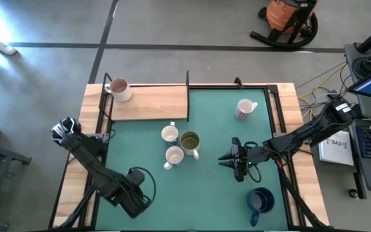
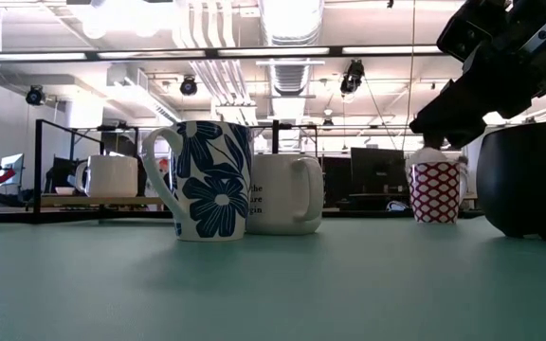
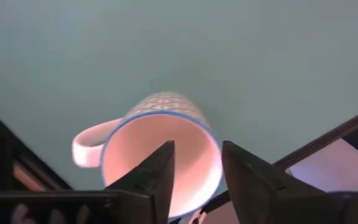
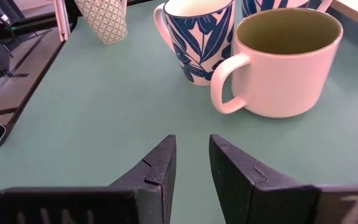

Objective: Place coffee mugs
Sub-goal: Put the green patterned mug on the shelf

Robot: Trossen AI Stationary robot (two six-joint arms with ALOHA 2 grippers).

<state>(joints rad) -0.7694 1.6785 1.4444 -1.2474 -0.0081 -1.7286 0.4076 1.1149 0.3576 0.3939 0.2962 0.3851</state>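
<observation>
A pale mug with a lattice pattern (image 3: pixel 166 109) and a pinkish inside stands upright on the green mat (image 1: pixel 211 193) near the table's near left. It also shows as the patterned mug (image 4: pixel 104 18) in the right wrist view. My left gripper (image 3: pixel 197 155) hangs right over its mouth, pointing down, fingers apart. In the high view my left gripper (image 1: pixel 137 196) hides the mug. My right gripper (image 4: pixel 191 149) hovers open over the mat at mid-right (image 1: pixel 227 158), facing a cluster of three mugs: an olive-lined one (image 4: pixel 284 59) and two with blue leaves (image 4: pixel 194 37). My left gripper stands above the mug's rim (image 3: pixel 216 146) with the pink inside showing between its fingers. I cannot tell whether either finger touches the rim.
A mug (image 1: pixel 118 89) stands on the wooden shelf (image 1: pixel 153 103) at the far left. A red-patterned mug (image 1: pixel 245 109) stands at the far right and a dark blue mug (image 1: pixel 259 201) at the near right. Black frame rails (image 3: pixel 5 162) run beside the mat.
</observation>
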